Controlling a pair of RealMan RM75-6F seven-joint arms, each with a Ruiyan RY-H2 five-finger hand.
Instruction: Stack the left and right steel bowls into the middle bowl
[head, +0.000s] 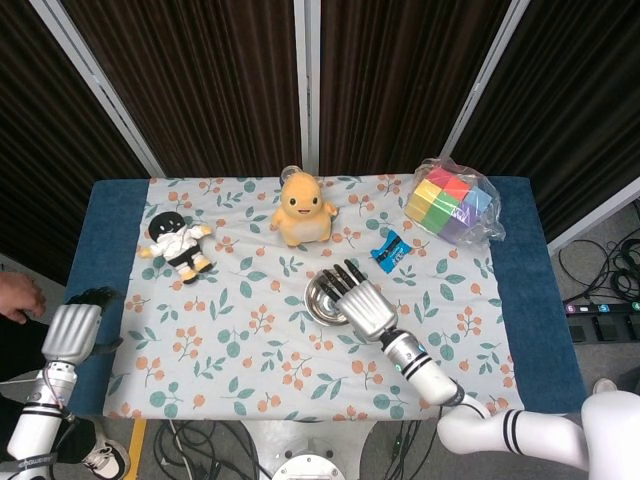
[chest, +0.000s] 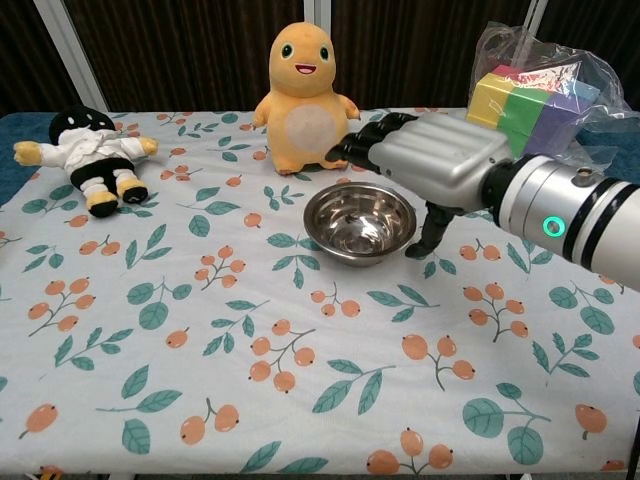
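The right hand (chest: 440, 158) is seen released, fingers spread flat and holding nothing, stretched over the far right rim of the bowls (chest: 359, 221) with its thumb pointing down beside them. The steel bowls are nested at the middle of the floral cloth (chest: 200, 330), in front of an orange plush (chest: 303, 85). The left hand (head: 72, 332) is held at the table's left edge, partly open.
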